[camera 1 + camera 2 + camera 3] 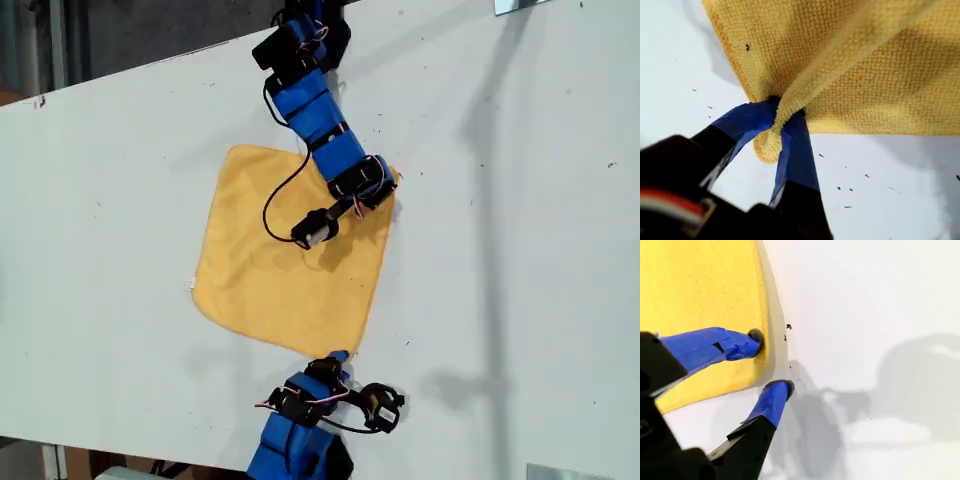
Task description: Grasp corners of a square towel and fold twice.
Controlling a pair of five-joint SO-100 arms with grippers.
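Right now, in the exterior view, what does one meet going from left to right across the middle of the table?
Bare table → white tag → towel → upper arm's pincer, at the towel's corner → bare table again. The lower arm is left out: it overlaps the towel's span.

One towel (pixel 285 265) lies on one desk (pixel 520 250). Two arms are in view, each with one gripper: my first gripper (pixel 782 112) and my second gripper (pixel 771 360).

My first gripper (pixel 782 120), its blue-taped jaws closed, pinched a rounded corner (pixel 771 142) of the yellow-orange towel (pixel 865 75), bunching a ridge above the white table (pixel 880 170).
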